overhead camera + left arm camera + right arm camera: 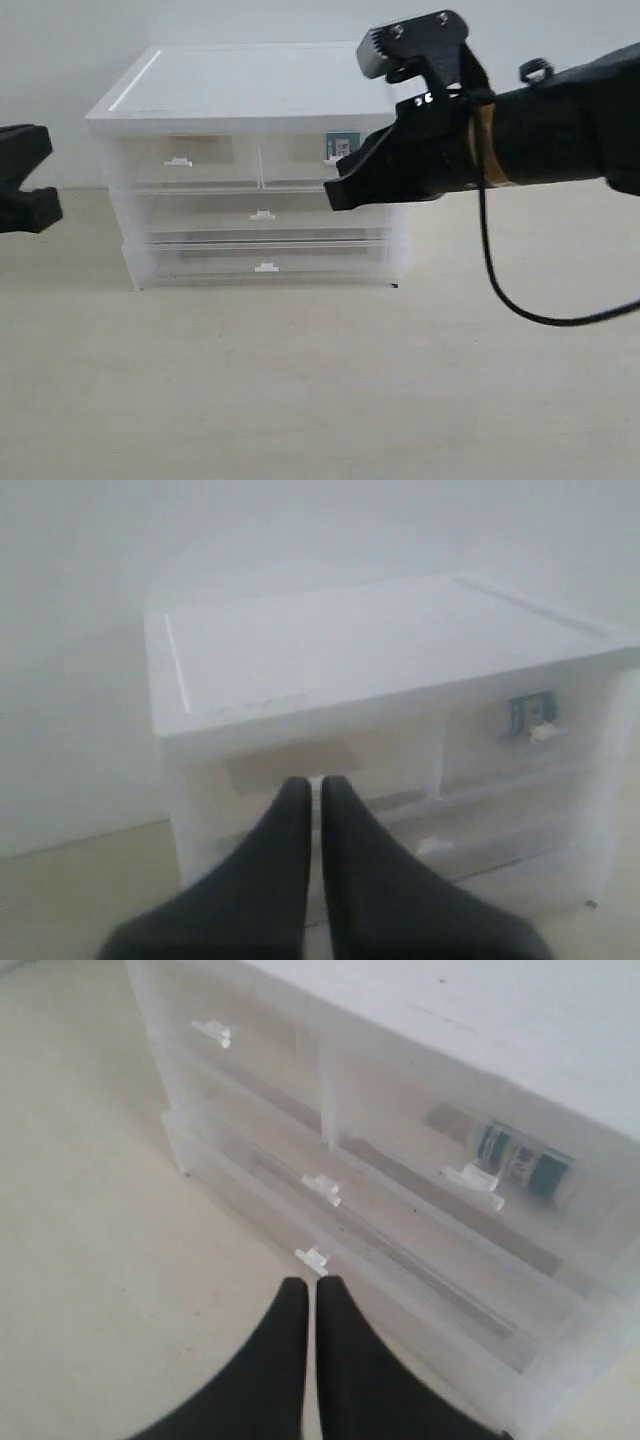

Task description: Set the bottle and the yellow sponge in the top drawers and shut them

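We see a white-topped plastic chest (pixel 255 85) standing on a pale beige tabletop (pixel 300 390). In the chest's lower part are two full-width translucent drawers, the middle drawer (pixel 200 226) and, right under it, the bottom drawer (pixel 200 262). Both sit flush with the chest's front, each with a small white tab handle (pixel 262 215) at its centre. Behind the chest rises a plain white wall (pixel 70 40).

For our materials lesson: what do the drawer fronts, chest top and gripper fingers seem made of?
Drawer fronts: probably frosted translucent plastic; the bottle shows through one. Chest top: smooth opaque white, likely plastic. Gripper fingers: matte black, plastic or rubber, unclear which.
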